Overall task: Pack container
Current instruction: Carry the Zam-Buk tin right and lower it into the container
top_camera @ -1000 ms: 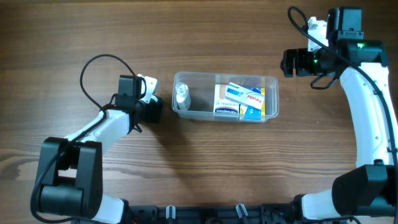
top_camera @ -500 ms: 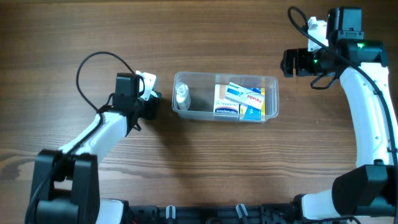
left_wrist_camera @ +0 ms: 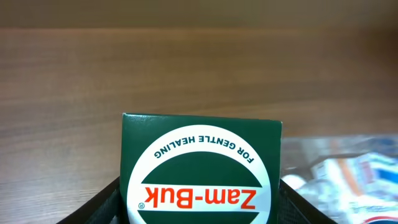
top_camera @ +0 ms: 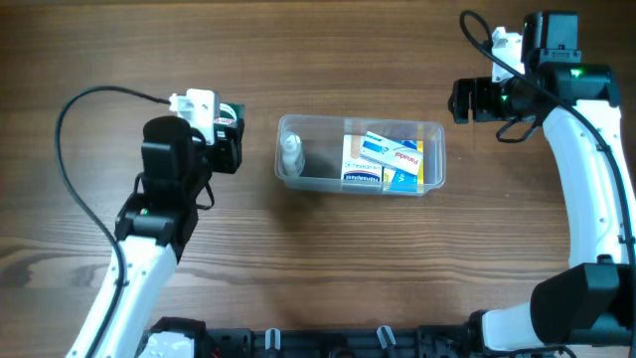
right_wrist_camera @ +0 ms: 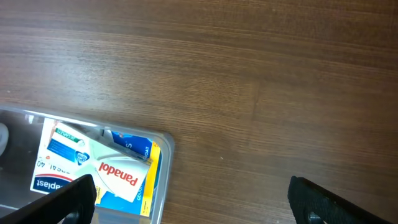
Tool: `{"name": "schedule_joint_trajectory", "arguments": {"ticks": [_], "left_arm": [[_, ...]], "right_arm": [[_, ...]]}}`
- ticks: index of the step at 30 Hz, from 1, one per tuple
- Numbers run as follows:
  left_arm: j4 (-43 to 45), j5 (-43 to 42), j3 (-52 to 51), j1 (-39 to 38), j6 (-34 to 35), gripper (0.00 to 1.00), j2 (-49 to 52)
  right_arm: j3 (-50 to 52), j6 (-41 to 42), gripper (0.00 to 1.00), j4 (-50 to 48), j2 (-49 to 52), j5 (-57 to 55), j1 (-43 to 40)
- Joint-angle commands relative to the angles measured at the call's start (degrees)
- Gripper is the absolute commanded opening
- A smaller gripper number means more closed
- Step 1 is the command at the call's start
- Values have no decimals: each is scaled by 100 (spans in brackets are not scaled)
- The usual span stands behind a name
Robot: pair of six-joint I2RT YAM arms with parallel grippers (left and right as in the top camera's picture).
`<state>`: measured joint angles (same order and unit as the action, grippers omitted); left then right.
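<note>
L hand (top_camera: 229, 147) is clamped on the green box (left_wrist_camera: 202, 165), the Zam-Buk label filling the wrist view, fingers down both sides. The container (top_camera: 320, 164) sits mid-table, just right of that hand. It's part-loaded: bottle (top_camera: 289, 154) at its left end, Panadol box (top_camera: 397, 152) and other packs stacked at the right end. R hand (top_camera: 459, 99) hangs spread wide and empty, twd the far right corner of the table (top_camera: 318, 259).

Step looks like the carry: green box picked, not yet in. Next move prob. needs a short shift right over the rim, then a drop into the bare gap btwn bottle and packs, box turned so it fits.

Vs a sec ago: L arm has risen almost straight up, where it was low by the container's left end. Container and R arm haven't budged.
</note>
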<state>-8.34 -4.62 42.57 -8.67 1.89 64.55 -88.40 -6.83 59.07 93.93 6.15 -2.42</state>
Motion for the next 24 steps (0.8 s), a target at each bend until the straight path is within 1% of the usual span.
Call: {"name": "schedule_joint_trajectory", "arguments": {"ticks": [1,4,7,9,13,15,19,22,24], "left_arm": [[24,-131,114,-664,592,41,-402],[50,-105,240,-1104,861,40,-348],[50,164,376,-1543,940,39,-254],[61,485,439,-1910,1130,38,-153],[260,669,439,-2378,1373,38,114],[413,745,439,-2544,1539,37,291],[844,820,501,-2865,1626,37,809],[761,883,754,-2970,1707,36,1156],[398,929,1202,-3023,1814,36,1547]], "right_arm": [[-15,85,100,-15,-70,-39,20],[-15,85,100,-15,-70,-37,20],[-15,85,100,-15,-70,-39,20],[-15,85,100,-15,-70,-39,20],[-15,85,100,-15,-70,-37,20],[-15,85,100,-15,-70,-37,20],[-15,85,100,-15,-70,-39,20],[-15,85,100,-15,-70,-39,20],[-15,83,100,-15,-70,-37,20]]}}
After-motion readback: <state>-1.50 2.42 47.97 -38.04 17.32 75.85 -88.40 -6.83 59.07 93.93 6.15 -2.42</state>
